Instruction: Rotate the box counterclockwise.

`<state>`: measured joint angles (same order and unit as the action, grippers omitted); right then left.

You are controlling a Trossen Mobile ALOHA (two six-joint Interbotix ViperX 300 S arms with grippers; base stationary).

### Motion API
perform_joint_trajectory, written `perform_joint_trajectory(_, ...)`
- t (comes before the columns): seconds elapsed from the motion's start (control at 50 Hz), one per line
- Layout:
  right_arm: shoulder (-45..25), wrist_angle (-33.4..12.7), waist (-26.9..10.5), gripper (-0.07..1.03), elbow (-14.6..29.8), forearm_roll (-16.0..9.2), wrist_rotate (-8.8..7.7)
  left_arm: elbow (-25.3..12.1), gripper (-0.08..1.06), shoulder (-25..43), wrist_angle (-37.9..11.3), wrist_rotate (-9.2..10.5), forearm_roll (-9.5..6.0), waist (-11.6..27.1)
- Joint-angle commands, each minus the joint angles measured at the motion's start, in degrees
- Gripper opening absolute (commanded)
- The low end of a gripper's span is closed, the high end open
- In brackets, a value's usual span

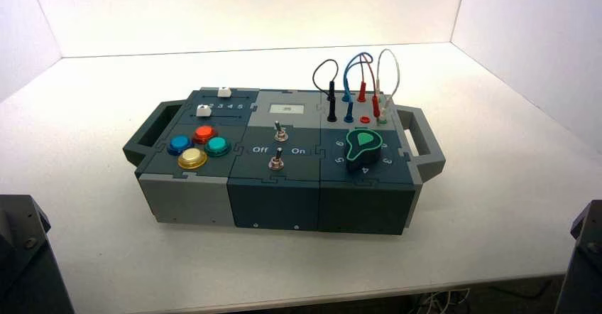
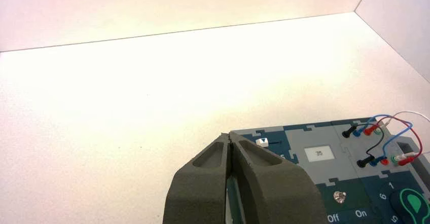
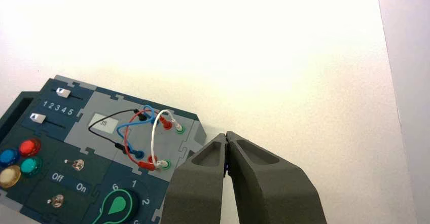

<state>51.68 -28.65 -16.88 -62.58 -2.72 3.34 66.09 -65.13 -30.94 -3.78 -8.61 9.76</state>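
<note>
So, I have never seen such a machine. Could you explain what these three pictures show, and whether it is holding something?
It is a robot with two arms. One picture looks down from above; the other two come from cameras on each wrist. On the white table stands the box, with four coloured buttons, toggle switches, a green dial and looped wires. The left gripper hovers in front of the box's left part, the right gripper by its right end. Both have their fingers shut and hold nothing.

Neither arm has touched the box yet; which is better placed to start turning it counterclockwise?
Probably the right. The right gripper, shut, hangs beside the box's right handle; the left gripper, also shut, is in front of the box.
</note>
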Motion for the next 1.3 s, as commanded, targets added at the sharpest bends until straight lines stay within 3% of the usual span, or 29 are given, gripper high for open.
perform_joint_trajectory(0.02, -0.3, 0.3, -0.4, -0.02, 1.5, -0.4, 0.00, -0.9, -0.03, 0.9, 0.4, 0.18, 0.00, 0.0)
perform_joint_trajectory(0.32, -0.3, 0.3, -2.5, -0.02, 1.3, -0.4, 0.00, -0.9, -0.03, 1.4, -0.1, 0.18, -0.09, 1.7)
perform_joint_trajectory(0.68, -1.1, 0.4, -2.9, -0.02, 1.5, -0.4, 0.09, -2.0, -0.03, 6.7, -1.8, 0.35, -0.18, 11.8)
perform_joint_trajectory(0.9, -3.7, -1.4, -2.9, -0.02, 3.2, -0.9, 0.00, -4.7, -0.03, 8.5, -5.5, 0.70, -0.62, 14.5)
perform_joint_trajectory(1.02, -5.8, -5.0, -4.5, -0.02, 4.4, -3.3, 0.09, -7.8, -0.03, 8.3, -10.6, 0.53, -0.88, 14.9)
perform_joint_trajectory(1.1, -7.6, -7.7, -7.8, -0.02, 5.3, -5.4, 0.09, -9.4, -0.03, 8.6, -12.7, 0.09, -0.18, 14.9)
perform_joint_trajectory(1.22, -10.4, -9.7, -13.0, -0.02, 5.7, -9.7, 0.35, -9.9, -0.03, 9.9, -11.9, -0.35, 1.58, 14.8)
perform_joint_trajectory(1.24, -12.2, -10.2, -16.1, -0.02, 5.7, -12.8, 0.35, -9.8, -0.03, 11.6, -10.1, -0.44, 1.93, 14.7)
perform_joint_trajectory(1.3, -13.4, -10.2, -18.2, -0.02, 5.6, -15.3, 0.35, -9.5, -0.03, 13.5, -8.5, -0.53, 1.93, 14.7)
